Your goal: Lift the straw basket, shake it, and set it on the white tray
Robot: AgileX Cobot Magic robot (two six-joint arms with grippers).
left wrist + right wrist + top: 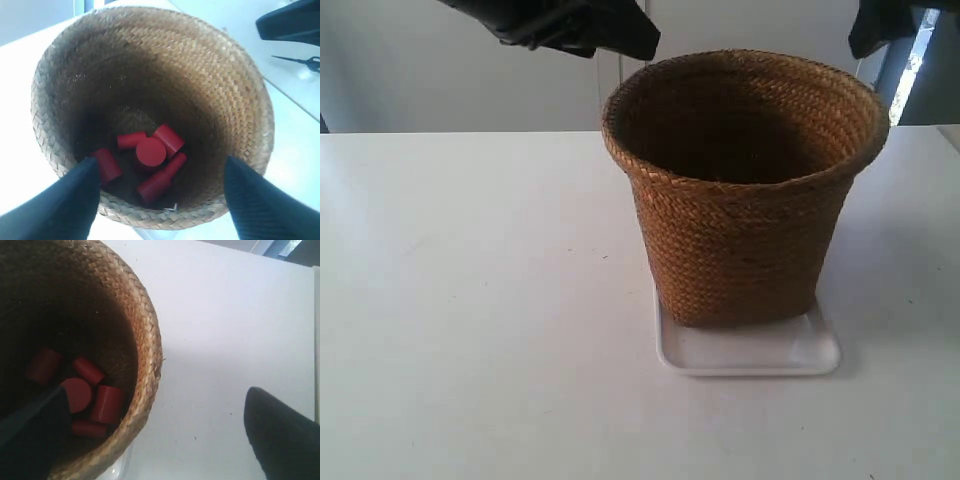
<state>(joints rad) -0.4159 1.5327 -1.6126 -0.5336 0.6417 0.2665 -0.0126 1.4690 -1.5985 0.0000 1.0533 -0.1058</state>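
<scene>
White bench (470, 300) fills most of the exterior view, with a pale wall (440, 80) behind it. Right of the frame's centre the straw basket (745, 230) stands upright on the white tray (800, 352), whose glossy rim shows in front of the base and at its right. At the top edge hang the arm at the exterior view's left (570, 25) and the arm at the exterior view's right (880, 25), both clear of the basket. The left hand (161, 165) is spread wide and grips nothing; it looks down into the basket at several red cylinders (150, 152) heaped on the dark bottom. The right hand (157, 390) is spread too, one finger against the basket's inside and the other over bare bench; whether it touches the rim I cannot tell.
</scene>
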